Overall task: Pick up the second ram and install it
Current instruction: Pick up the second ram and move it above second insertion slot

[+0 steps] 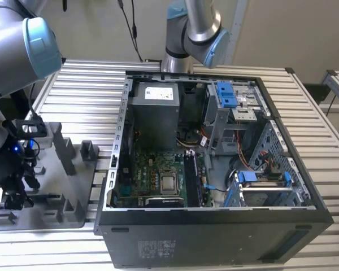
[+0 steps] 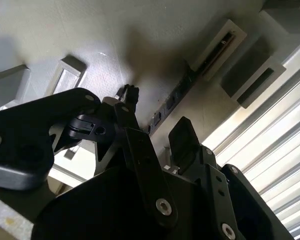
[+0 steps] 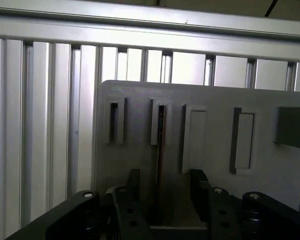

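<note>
In the first wrist view the tool (image 3: 165,176) is nearest, its two black fingers (image 3: 133,186) standing wide apart. The second ram (image 3: 160,145) stands on its thin edge between them. A narrow gap shows on either side, so the tool straddles the ram without gripping it. Beyond the fingertips the ram runs into a slotted upright post (image 3: 160,122) of the gray holder plate (image 3: 130,97), with more raised posts on either side of that one. Past the plate lie the aluminium slats of the table (image 3: 50,125).

In the second wrist view the tool's black linkage is closest. One finger pad stands clear of the ram, which runs away from the tool as a dark strip toward the same slotted post. The pale plate lies beneath it and the table slats beyond.

In the exterior view the arm (image 1: 22,51) with its blue-capped joint is closest. The tool is lowered onto the holder plate at the exterior view's left. Well apart from the tool, toward the exterior view's right, an open computer case (image 1: 214,237) lies on the table. Inside it are a green motherboard (image 1: 150,172), a square processor chip (image 1: 169,182) and a gray power supply (image 1: 155,110).
</note>
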Robot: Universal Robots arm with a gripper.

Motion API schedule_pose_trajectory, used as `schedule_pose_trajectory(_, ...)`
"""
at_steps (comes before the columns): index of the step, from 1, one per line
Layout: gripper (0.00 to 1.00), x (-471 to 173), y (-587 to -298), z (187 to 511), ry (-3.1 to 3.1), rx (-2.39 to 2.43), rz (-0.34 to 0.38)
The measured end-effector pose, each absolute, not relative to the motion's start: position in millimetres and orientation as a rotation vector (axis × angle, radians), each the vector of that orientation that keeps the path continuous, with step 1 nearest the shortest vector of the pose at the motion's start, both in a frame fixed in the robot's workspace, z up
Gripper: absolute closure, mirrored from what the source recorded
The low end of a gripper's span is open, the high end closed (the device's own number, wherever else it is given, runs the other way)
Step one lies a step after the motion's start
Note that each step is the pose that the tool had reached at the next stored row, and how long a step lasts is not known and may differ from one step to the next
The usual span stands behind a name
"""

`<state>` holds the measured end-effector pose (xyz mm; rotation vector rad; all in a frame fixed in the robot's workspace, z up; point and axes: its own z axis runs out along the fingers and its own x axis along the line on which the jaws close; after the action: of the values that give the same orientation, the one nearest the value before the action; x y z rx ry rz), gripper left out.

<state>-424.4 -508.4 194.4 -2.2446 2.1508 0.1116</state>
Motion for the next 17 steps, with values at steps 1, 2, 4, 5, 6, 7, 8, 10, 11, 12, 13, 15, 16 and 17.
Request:
schedule_pose_trajectory(1, 0.49, -424.4, -508.4, 194.4, 2.151, -2.244, 0.112)
schedule_pose_trajectory(2, 0.55, -424.4, -508.4, 194.4, 2.151, -2.244, 0.112)
schedule_pose_trajectory(4, 0.61, -424.4, -508.4, 194.4, 2.151, -2.244, 0.112)
schedule_pose_trajectory(5, 0.73, -424.4, -508.4, 194.4, 2.151, -2.244, 0.112)
schedule_pose_trajectory(6, 0.73, -424.4, -508.4, 194.4, 2.152, -2.244, 0.112)
schedule_pose_trajectory(7, 0.79, -424.4, -508.4, 194.4, 2.152, -2.244, 0.112)
schedule_pose_trajectory(8, 0.85, -424.4, -508.4, 194.4, 2.152, -2.243, 0.112)
schedule_pose_trajectory(10, 0.86, -424.4, -508.4, 194.4, 2.152, -2.243, 0.112)
schedule_pose_trajectory(11, 0.86, -424.4, -508.4, 194.4, 2.152, -2.243, 0.112)
schedule_pose_trajectory(12, 0.86, -424.4, -508.4, 194.4, 2.152, -2.243, 0.112)
schedule_pose_trajectory(13, 0.86, -424.4, -508.4, 194.4, 2.153, -2.243, 0.112)
schedule_pose_trajectory(15, 0.86, -424.4, -508.4, 194.4, 2.153, -2.242, 0.112)
schedule_pose_trajectory(16, 0.86, -424.4, -508.4, 194.4, 2.153, -2.242, 0.112)
schedule_pose_trajectory(17, 0.86, -424.4, -508.4, 194.4, 2.153, -2.242, 0.112)
